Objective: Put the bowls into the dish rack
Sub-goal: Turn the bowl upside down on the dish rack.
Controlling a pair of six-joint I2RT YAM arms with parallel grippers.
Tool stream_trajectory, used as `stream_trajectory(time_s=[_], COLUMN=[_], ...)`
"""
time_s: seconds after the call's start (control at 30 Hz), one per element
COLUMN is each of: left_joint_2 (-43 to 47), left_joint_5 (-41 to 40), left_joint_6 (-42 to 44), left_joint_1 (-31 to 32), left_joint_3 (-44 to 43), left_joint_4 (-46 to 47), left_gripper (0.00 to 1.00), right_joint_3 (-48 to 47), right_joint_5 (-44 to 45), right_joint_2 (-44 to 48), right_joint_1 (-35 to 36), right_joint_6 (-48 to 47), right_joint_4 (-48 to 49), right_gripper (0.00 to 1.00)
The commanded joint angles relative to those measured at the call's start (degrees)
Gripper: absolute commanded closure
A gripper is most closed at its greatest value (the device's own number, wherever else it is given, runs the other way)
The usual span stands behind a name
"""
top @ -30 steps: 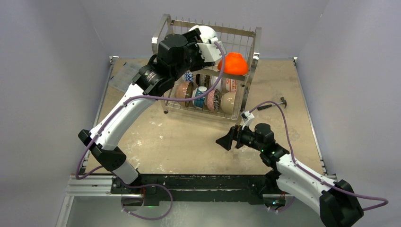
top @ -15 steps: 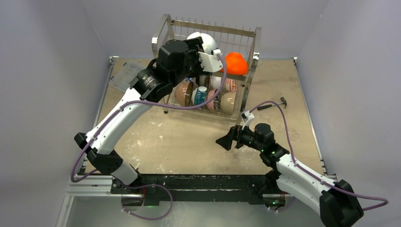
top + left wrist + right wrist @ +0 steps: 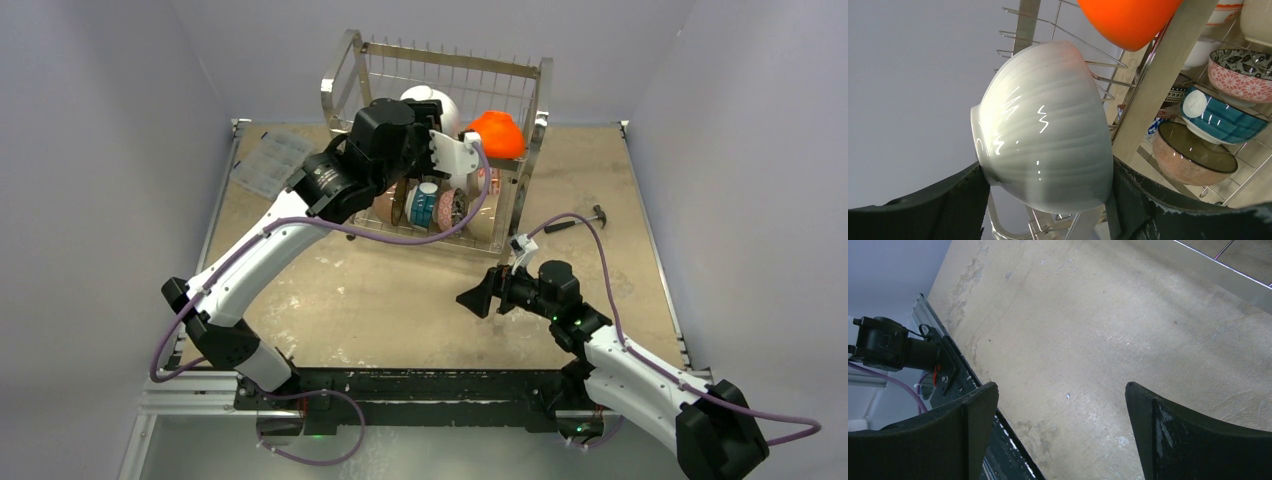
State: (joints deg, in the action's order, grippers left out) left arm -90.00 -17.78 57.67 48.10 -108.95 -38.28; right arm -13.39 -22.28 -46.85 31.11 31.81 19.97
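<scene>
Tan table (image 3: 400, 300) shows no loose bowls; left gripper (image 3: 1048, 170) holds white bowl (image 3: 1043, 125), likely the last, at top tier of dish rack (image 3: 545, 90); right gripper (image 3: 1060, 387) wide, empty.

A: What colours do you read around your left pincer (image 3: 1045, 180)?
B: Between its black fingers (image 3: 938, 210) I see a glossy white bowl (image 3: 1043, 125), faintly ribbed. Above that sits a plain orange bowl (image 3: 1128, 20).
A: And off to the pincer's right?
B: Past the silver rack (image 3: 1168, 75) I have a teal bowl (image 3: 1223, 120) with a white foot, a pink bowl (image 3: 1243, 82) with pale flower print and a dark leafy inside, and a pinkish-brown bowl (image 3: 1188, 167), dark inside.
</scene>
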Motion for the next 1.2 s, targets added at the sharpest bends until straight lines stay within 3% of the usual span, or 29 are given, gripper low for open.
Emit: stream_trajectory(time_s=[0.0,0.57,0.63,0.77,0.87,1.17], left_joint_2=[2.2,4.5,5.1,6.5,7.2,8.3], left_joint_5=[-0.2,-3.6,-4.2,-4.3,-4.2,-3.9], left_joint_6=[2.0,6.6,7.3,7.7,7.9,8.0], left_joint_1=[0.6,2.6,2.8,3.0,3.0,3.1], left_joint_3=[0.4,7.3,8.6,10.9,12.2,14.2], left_joint_4=[4.0,8.1,9.7,12.8,14.2,15.9], left_gripper=[1.0,1.0,0.93,0.65,0.51,0.34], right_joint_3=[-2.3,-1.8,-1.8,-1.7,-1.6,-1.5], right_joint_5=[-0.8,-0.5,-0.6,-0.7,-1.0,-0.8], right_joint_2=[0.7,1.1,1.0,0.8,0.4,1.2], right_joint_1=[0.1,0.2,0.1,0.2,0.2,0.1], right_joint_6=[-1.3,-1.2,-1.2,-1.1,-0.9,-0.8], right_joint_4=[0.9,0.8,0.9,1.5,1.9,1.4], right_gripper=[0.01,0.01,0.01,0.01,0.01,0.01])
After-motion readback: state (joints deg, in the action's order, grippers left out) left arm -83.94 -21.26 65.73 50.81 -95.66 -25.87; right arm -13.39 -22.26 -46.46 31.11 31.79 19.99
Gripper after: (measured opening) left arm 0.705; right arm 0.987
